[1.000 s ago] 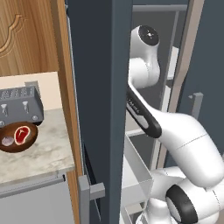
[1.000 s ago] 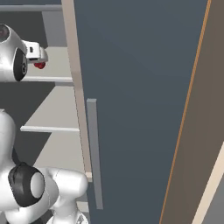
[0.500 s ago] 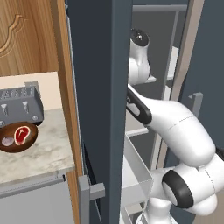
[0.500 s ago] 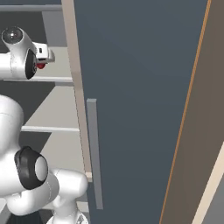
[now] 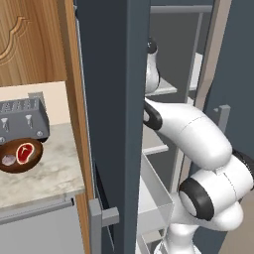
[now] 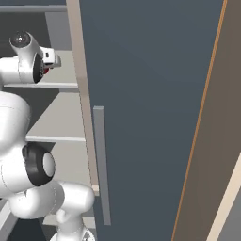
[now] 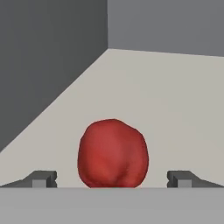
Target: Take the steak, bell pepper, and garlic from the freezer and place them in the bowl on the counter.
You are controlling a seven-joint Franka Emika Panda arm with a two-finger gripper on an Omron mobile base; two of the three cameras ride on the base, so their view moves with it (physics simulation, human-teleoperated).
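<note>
The red bell pepper sits on a pale shelf inside the freezer, near its left wall. My gripper is open, with one fingertip on each side of the pepper and a gap on both sides. A red sliver of the pepper peeks out beside my wrist. On the counter the dark brown bowl holds the steak and the pale garlic.
The open freezer door stands close on my left, its handle facing the counter. A grey toaster stands just behind the bowl. Clear drawers sit low in the freezer under the shelves.
The arm has swung deeper into the freezer, and the hand has moved in along the shelf up to the pepper. The jaws have stayed wide open. The bowl's contents are unchanged.
</note>
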